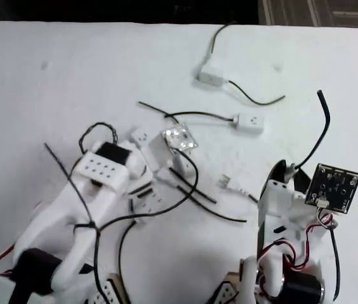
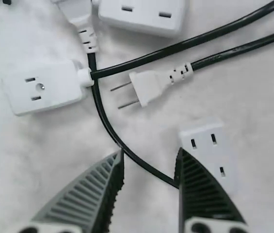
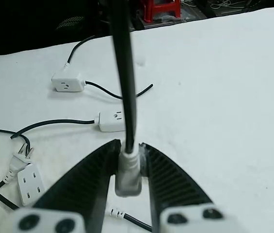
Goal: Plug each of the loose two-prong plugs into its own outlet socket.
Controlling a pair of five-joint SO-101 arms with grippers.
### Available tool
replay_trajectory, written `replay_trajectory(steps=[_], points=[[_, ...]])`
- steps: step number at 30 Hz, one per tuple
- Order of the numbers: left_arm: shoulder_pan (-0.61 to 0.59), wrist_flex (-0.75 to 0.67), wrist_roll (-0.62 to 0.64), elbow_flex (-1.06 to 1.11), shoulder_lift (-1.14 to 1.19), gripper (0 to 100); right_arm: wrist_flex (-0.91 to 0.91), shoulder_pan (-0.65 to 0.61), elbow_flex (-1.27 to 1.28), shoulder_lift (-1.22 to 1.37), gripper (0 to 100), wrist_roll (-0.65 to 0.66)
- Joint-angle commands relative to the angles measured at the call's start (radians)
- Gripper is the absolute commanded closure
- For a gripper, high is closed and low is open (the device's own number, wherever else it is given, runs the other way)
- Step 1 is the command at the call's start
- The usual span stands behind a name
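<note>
Right gripper [image 3: 128,149]: jaws pinching plug [image 3: 127,177]; stiff cord [image 3: 123,73] may twist it off socket [image 3: 111,121]. Left gripper [image 2: 150,160]: jaws spread astride loose cord [image 2: 108,130]; you risk snagging it.

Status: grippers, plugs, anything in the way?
Left gripper open over cord. Right gripper shut on plug. Loose plug unplugged near outlet; cord between.

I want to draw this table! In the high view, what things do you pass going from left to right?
Left arm → far socket → nearer socket → right claw gripping a plug.
</note>
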Motion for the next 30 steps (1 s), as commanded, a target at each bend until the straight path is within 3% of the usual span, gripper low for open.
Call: replay_trajectory(steps=[1,4,6,8,10,18,23,30], points=[[-0.012,0.0,-0.003,-0.068,0.05,81,0.001,0.001,-0.04,0.002,98.1,0.0],[-0.005,0.149,0.035,-0.132,0.048,75,0.001,-0.028,-0.037,0.002,98.1,0.0],[0.012,0.221,0.16,-0.16,0.025,71,0.005,-0.061,-0.034,0.002,98.1,0.0],[0.019,0.226,0.29,-0.153,-0.002,68,0.022,-0.081,-0.034,0.002,98.1,0.0],[0.019,0.193,0.33,-0.114,-0.016,67,0.024,-0.082,-0.034,0.002,98.1,0.0],[0.005,-0.084,0.33,0.14,0.015,67,0.024,-0.084,-0.034,0.002,98.1,0.0],[-0.033,-0.094,0.315,0.084,0.087,75,0.024,-0.085,-0.034,0.002,98.1,0.0],[-0.03,0.017,0.118,-0.121,0.311,87,0.025,-0.081,-0.034,0.002,98.1,0.0]])
